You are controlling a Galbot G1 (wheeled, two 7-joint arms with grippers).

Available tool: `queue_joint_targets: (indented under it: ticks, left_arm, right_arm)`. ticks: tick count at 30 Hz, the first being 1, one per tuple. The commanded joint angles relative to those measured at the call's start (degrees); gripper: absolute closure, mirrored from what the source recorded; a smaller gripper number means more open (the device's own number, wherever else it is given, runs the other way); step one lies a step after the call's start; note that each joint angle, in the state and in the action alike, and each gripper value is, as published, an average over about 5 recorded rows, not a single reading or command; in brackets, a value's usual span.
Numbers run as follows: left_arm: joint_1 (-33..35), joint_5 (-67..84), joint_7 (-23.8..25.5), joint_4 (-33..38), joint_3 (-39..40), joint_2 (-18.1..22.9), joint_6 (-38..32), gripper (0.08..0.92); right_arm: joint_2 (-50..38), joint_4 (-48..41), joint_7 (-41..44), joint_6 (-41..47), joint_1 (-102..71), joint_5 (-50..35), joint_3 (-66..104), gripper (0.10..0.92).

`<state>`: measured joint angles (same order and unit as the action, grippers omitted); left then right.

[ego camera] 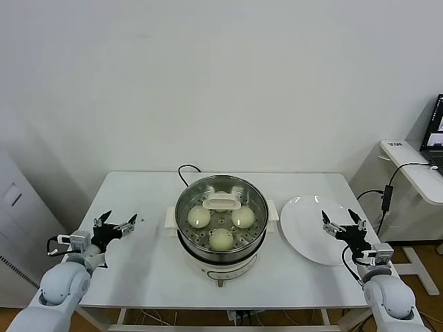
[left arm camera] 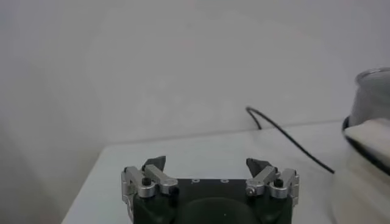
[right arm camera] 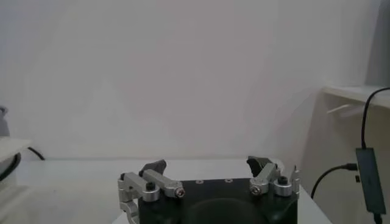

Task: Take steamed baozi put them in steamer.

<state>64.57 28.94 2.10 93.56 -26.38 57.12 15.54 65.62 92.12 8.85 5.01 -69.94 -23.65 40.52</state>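
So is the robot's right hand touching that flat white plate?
Cannot tell. In the head view the open right hand overlaps the round white plate's near edge, so it may hover above it; the right wrist view shows only bare surface beyond its fingers.

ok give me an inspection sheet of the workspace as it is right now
surface: white table, bare at front left
job's things: three buns visible in the steamer, white handle visible; plate bare
clutter: nothing seen
end effectors: left end effector open, over table's left side; right end effector open, overlapping plate in head view
cables: black cord behind steamer; cable off table's right
surroundings: white wall, side desk with laptop
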Motion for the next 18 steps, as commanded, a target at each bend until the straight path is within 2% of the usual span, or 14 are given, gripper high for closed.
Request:
queue_joint_targets:
  ticks: [1,18]
  left_arm:
    - [0.4,2.5,0.0,-1.7,-0.5,-0.2,-0.1,0.177]
    - [0.9,3.8,-0.4,1.1,-1.3,0.2,1.0,0.177]
  right_arm:
    - [-0.3,-0.1,-0.5,1.4,0.0,0.8,-0.5,0.203]
    - [-0.3,-0.3,0.4,1.4,-0.4,1.2,-0.6,0.203]
